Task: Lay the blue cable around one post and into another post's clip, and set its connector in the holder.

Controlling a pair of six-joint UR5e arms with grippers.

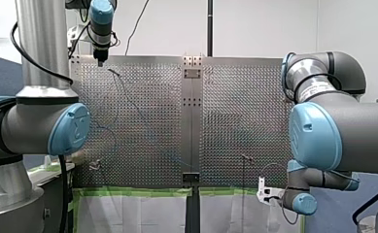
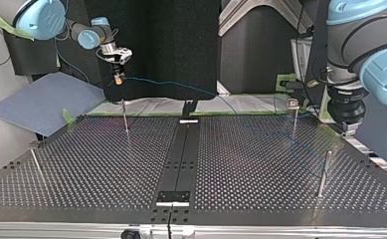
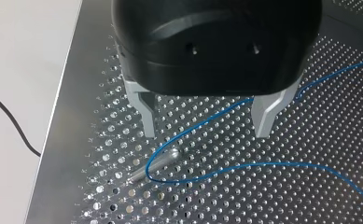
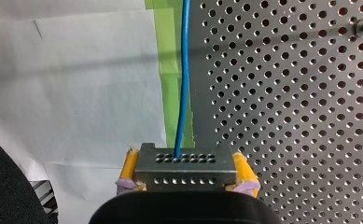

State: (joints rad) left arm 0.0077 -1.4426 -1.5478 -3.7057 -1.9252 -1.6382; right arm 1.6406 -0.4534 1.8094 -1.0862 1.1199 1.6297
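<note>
The thin blue cable [image 3: 244,164] bends around a slim metal post [image 3: 157,163] on the perforated plate. My left gripper [image 3: 206,133] hovers open just over that bend, its metal fingers [image 3: 146,115] on either side of the cable without touching it. In the top view the cable [image 2: 181,84] runs from the raised right gripper [image 2: 117,78] across the table toward the left gripper [image 2: 348,130]. My right gripper [image 4: 184,179] is shut on the grey multi-hole connector [image 4: 184,167], yellow pads on its two sides. The cable [image 4: 184,70] leaves the connector straight ahead.
More thin posts stand on the plate [image 2: 260,169]: one with a clip head [image 2: 293,104], one plain [image 2: 125,117], one at the side [image 2: 325,172]. A dark centre rail [image 2: 181,159] splits the plate. Green tape [image 4: 170,70] and white paper [image 4: 76,93] line the edge under my right gripper.
</note>
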